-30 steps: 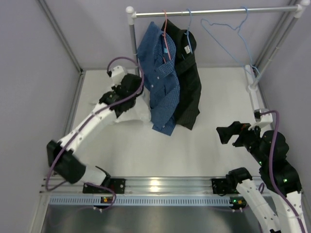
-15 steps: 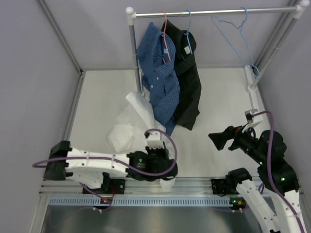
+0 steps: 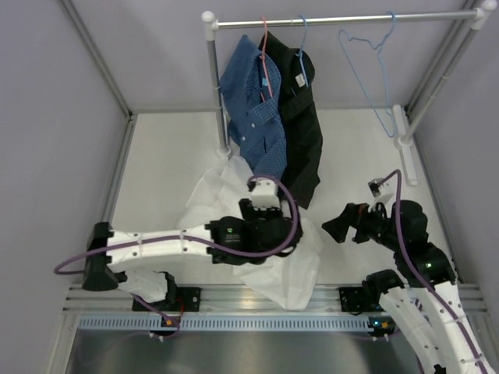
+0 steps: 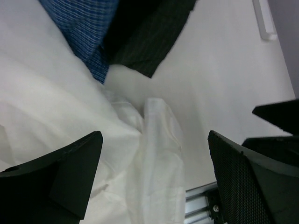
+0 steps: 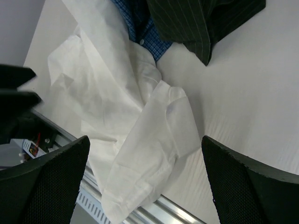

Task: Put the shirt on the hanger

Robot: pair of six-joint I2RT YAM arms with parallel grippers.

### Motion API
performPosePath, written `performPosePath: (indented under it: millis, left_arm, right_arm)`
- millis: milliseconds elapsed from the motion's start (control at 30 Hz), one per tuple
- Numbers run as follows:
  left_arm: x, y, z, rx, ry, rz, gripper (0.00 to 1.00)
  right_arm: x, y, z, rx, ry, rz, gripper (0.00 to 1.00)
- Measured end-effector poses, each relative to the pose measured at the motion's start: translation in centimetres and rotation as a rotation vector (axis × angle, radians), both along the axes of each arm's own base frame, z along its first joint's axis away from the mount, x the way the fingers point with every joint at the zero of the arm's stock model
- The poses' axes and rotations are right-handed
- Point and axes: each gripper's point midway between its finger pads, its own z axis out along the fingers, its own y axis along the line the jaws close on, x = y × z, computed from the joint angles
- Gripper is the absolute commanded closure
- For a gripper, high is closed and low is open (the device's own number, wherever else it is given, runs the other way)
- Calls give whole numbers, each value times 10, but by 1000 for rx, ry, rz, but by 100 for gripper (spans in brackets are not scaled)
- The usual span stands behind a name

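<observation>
Task early, nothing hung yet. Left fingers (image 4: 154,186) spread wide, nothing pinched between them. The shirt (image 3: 300,269) lies loose right under them on the counter (image 3: 164,171), with one folded white strip running down the middle of the gap between the fingers. Right fingers (image 3: 335,224) also wide and holding nothing. They hover over bare counter, with the shirt's nearest fold below and to their left and not touching them.

Shirt is a crumpled heap, spread from under the left fingers toward the front rail of the counter. I cannot pick out a collar or shoulders in any view.

The hanger (image 3: 363,85) hangs bare on the rail (image 3: 327,19), well beyond and above both sets of fingers and closer to the right ones. Nothing is draped on it and it is well apart from the shirt. Blue checked shirt (image 3: 253,109) and black shirt (image 3: 304,132) hang on the same rail just beyond the left fingers, with their hems near the white heap.

Done: the shirt is out on the counter within reach of both arms. Left to do: find the collar or shoulders, grip, lift, and thread the hanger into the shoulders. That is most of the job.
</observation>
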Motion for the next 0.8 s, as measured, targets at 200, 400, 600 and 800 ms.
performPosePath:
  millis: [200,400,600,800]
  left_arm:
    - [40,99,2,-53,15,146,2]
    - [28,127,-41,12,73,131,2]
    - [22,128,-53,34,104,109,2]
    - [21,131,-53,33,105,101,2]
  right_arm:
    - [5,12,-52,31,165,11,1]
    - [8,26,-109,-44,325,-3,11]
    - [5,49,-163,-214,408,28,44]
    - [19,58,-161,-268,304,-2,100]
